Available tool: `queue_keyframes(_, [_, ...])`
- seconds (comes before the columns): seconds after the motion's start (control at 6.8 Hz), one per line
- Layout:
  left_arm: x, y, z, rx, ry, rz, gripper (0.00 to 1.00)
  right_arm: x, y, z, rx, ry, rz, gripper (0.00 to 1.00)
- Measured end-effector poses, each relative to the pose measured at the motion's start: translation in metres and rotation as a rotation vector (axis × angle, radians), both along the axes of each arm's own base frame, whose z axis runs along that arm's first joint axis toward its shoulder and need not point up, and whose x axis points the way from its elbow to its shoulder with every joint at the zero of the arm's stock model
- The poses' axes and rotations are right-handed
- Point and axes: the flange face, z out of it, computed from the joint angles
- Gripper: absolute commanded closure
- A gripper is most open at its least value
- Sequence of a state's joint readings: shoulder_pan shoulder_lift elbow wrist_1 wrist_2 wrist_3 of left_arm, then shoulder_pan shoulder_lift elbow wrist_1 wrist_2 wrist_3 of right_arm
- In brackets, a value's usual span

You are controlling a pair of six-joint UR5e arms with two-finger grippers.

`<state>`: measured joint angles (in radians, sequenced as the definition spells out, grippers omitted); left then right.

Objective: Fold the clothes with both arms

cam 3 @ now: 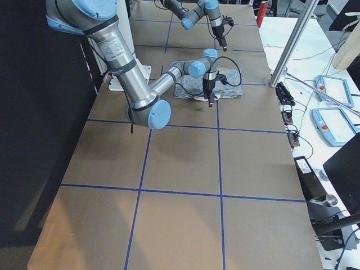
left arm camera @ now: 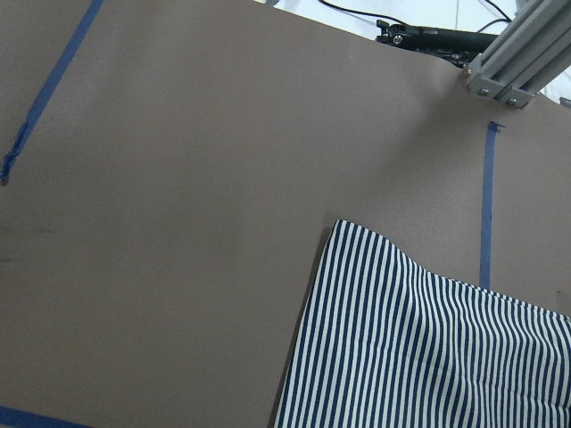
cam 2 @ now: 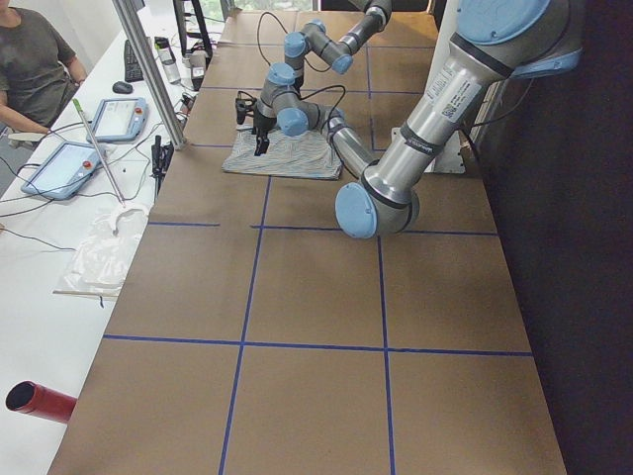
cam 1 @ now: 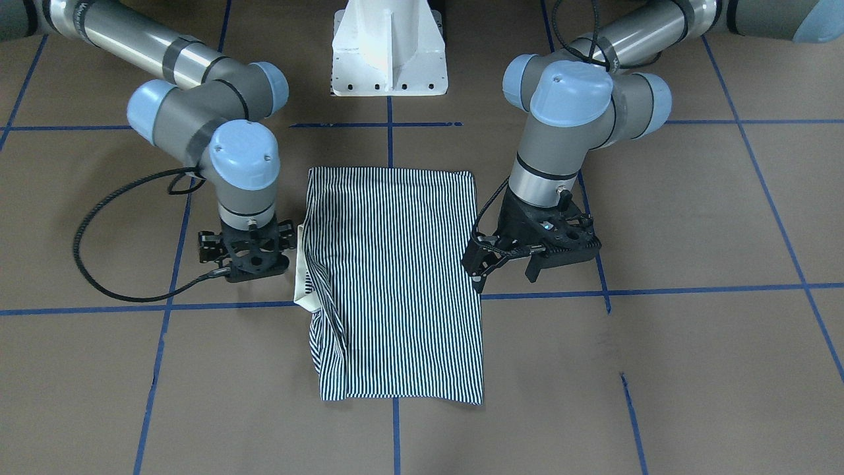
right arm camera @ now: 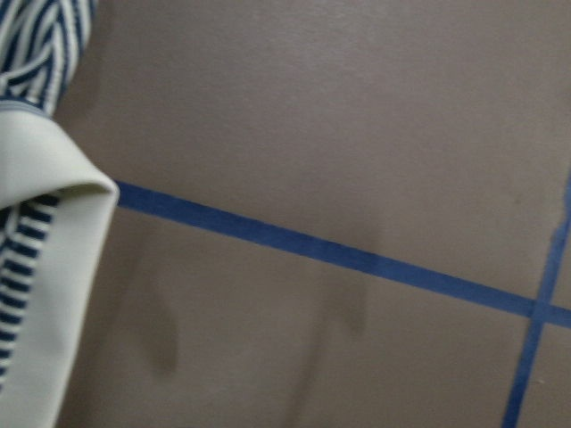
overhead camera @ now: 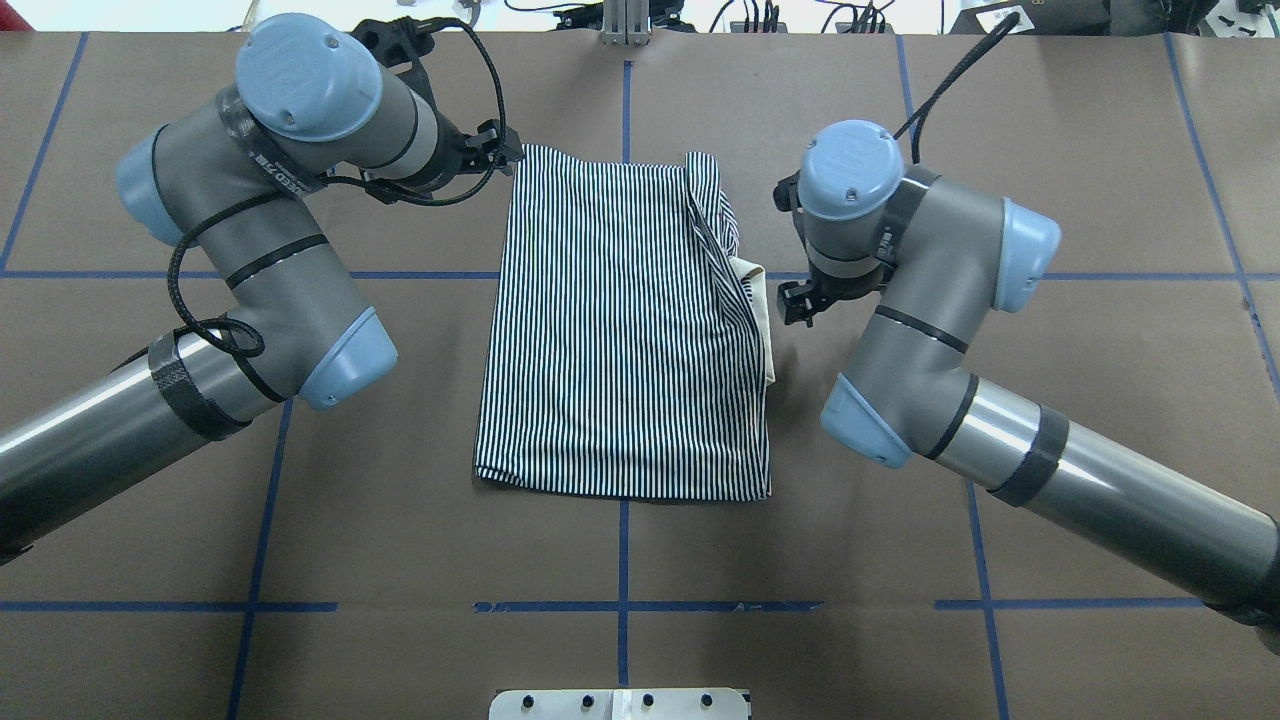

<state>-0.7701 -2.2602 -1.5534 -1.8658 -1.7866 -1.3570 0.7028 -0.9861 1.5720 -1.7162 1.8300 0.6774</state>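
Where the left claw (cam 1: pixel 502 280) hangs with fingers spread and empty, the edge of the striped polo shirt (cam 1: pixel 395 277) lies just beside its tips, ungripped. Right claw (cam 1: pixel 249 262) points straight down, fingers open and empty. Cream collar (cam 1: pixel 302 277) pokes out just beside it. Shirt folded to a rectangle, flat on the brown desk (cam 1: pixel 692 369) between both claws.

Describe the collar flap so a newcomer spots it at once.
On the brown table lies the striped shirt, folded into a rectangle. On its edge beside the right gripper, a collar flap pokes out: plain cream, the only unstriped cloth there.
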Motion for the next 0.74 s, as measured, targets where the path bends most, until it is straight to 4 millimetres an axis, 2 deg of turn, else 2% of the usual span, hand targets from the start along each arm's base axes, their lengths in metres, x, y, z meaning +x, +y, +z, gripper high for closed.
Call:
queue_keyframes(0.15, [0.0, 0.001, -0.001, 0.002, 0.002, 0.001, 0.0, 0.014, -0.009, -0.01, 0.011, -0.015, 0.007, 0.0])
queue_keyframes(0.29, [-0.001, 0.002, -0.001, 0.001, 0.004, 0.009, 0.0, 0.006, -0.027, -0.039, 0.023, -0.039, 0.017, 0.0])
queue_keyframes(0.44, [-0.003, 0.004, 0.001, 0.002, 0.004, 0.023, 0.0, -0.016, -0.052, -0.075, 0.03, -0.052, 0.022, 0.0])
queue_keyframes(0.59, [-0.013, 0.013, 0.011, 0.016, -0.003, 0.043, 0.0, -0.037, -0.072, -0.101, 0.04, -0.063, 0.024, 0.0])
queue_keyframes(0.74, [-0.029, 0.026, 0.025, 0.034, -0.016, 0.07, 0.0, -0.053, -0.087, -0.113, 0.059, -0.085, 0.025, 0.0])
